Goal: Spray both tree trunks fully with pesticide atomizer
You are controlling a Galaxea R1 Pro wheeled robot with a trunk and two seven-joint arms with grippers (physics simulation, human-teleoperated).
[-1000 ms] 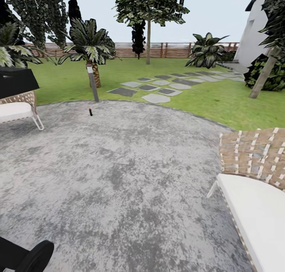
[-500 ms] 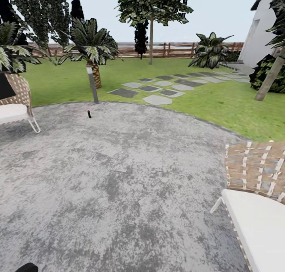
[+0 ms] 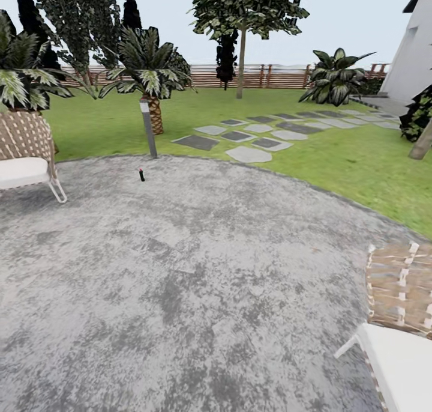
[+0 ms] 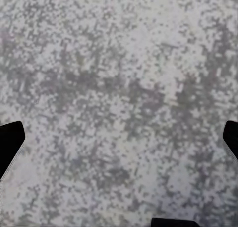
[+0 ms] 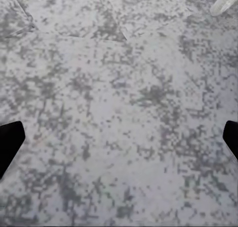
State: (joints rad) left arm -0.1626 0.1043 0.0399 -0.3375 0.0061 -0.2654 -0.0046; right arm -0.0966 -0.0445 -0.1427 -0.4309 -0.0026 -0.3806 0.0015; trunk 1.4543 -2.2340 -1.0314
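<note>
The pesticide atomizer (image 3: 141,175), a small dark bottle with a reddish top, stands upright on the grey paving near its far edge, well ahead and to the left. A tree (image 3: 241,63) with a straight tan trunk and blocky leaves rises on the lawn by the fence. Another trunk (image 3: 422,144) leans in at the right edge. My left gripper (image 4: 119,140) is open over bare paving, as is my right gripper (image 5: 119,140); nothing is between the fingers of either.
A wicker chair (image 3: 25,157) with a white cushion stands at the left and another chair (image 3: 401,322) at the near right. A short lamp post (image 3: 148,127) and a palm (image 3: 153,103) rise just beyond the atomizer. Stepping stones (image 3: 248,154) cross the lawn towards the white house (image 3: 414,57).
The whole view has shifted: the camera has moved, so the right chair has slid towards the corner. The dark arm part at the lower left has left the picture.
</note>
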